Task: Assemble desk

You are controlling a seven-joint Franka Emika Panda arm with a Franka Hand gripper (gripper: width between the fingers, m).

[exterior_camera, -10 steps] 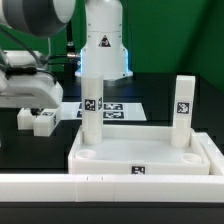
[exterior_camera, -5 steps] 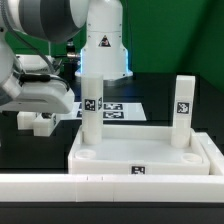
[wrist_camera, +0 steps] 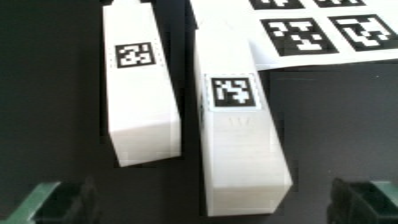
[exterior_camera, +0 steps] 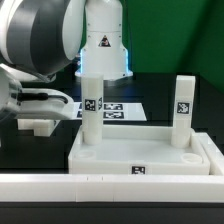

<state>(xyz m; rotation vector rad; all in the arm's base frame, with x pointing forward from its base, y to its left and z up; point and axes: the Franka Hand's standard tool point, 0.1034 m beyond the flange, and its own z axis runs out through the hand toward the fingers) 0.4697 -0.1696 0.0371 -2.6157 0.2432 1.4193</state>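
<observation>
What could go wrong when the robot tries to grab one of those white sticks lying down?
1. The open jaws stand wide, seemingly outside both the nearer loose leg and the other loose leg close beside it. Closing might catch both, or skew one.
2. Two upright legs stand in the desk top. A carried leg could perhaps knock them.

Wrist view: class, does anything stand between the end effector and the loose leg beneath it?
Nothing visible does. The open end effector hangs over the leg, a finger on each side. A second leg lies close beside it and may crowd one finger.
</observation>
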